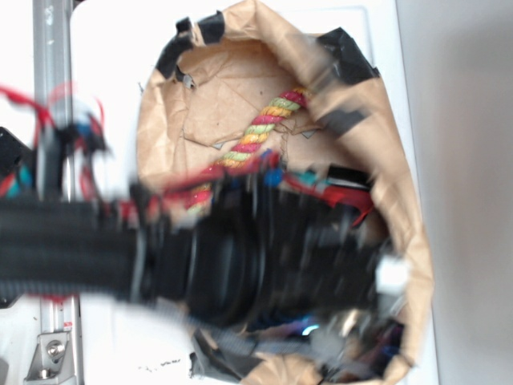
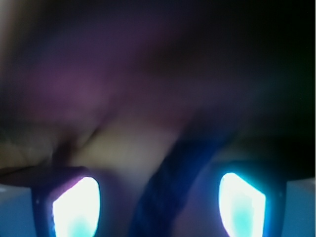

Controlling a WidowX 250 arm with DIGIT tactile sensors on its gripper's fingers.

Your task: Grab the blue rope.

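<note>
You've got the black WidowX arm reaching from the left, w/ its gripper deep inside the crumpled brown paper basin w/ black tape patches on the white table. In the exterior view the arm covers most of the basin floor, so the target doesn't show there.

In the wrist view, blurred and dim, the thick dark navy twisted rope sits directly between the two glowing cyan pads. Its long axis runs from the bottom centre of that view up and to the right, away from the camera, so it lies lengthways through the gap, not across it. Its ends aren't visible.

Jaws are spread, one pad each side of the rope; contact can't be judged.

The red-yellow-green striped rope lies diagonally on the basin floor beyond the arm, toward the far rim. Not your target.

My read: rope's bracketed, so closing is prob. next.
</note>
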